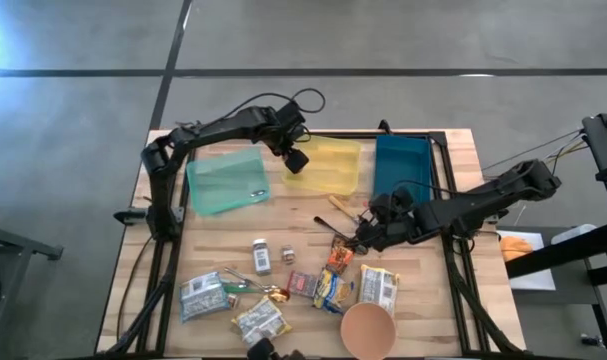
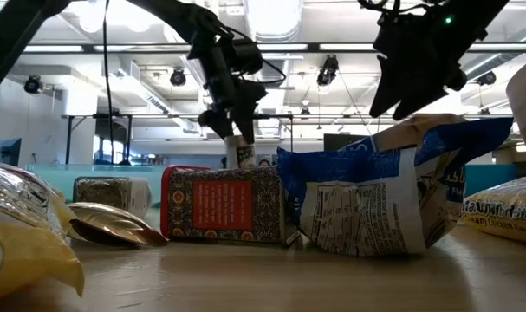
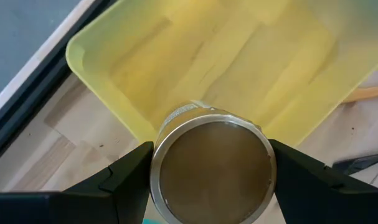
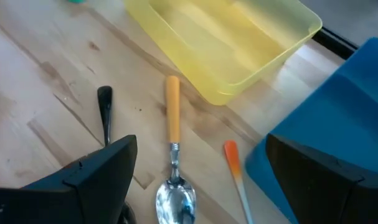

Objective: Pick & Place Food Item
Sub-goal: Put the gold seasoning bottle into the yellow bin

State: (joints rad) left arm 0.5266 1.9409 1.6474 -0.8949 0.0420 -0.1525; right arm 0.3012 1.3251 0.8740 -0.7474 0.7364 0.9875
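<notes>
My left gripper [image 1: 295,158] is shut on a small round metal tin [image 3: 212,165] and hangs over the left rim of the yellow bin [image 3: 238,56] at the table's far middle. In the low view the tin [image 2: 243,154] shows below the fingers, clear of the table. My right gripper [image 1: 366,238] stands open above the table's middle right, over an orange-handled spoon [image 4: 173,155], with nothing between its fingers. Several food packets [image 1: 328,288] lie flat on the near half of the table. My left gripper pinches the tin's round wall [image 3: 156,168] between its two fingers [image 3: 123,177], one on each opposite side. The fingers slant steeply down from the table's left. The tin's flat metal end faces the wrist camera. It is lifted clear, above the yellow bin's rim.
A teal bin [image 1: 226,182] stands left of the yellow one and a blue bin [image 1: 403,170] right of it. A black-handled utensil [image 4: 104,109] and a second orange handle [image 4: 235,168] lie by the spoon. A brown bowl [image 1: 368,330] sits at the near edge.
</notes>
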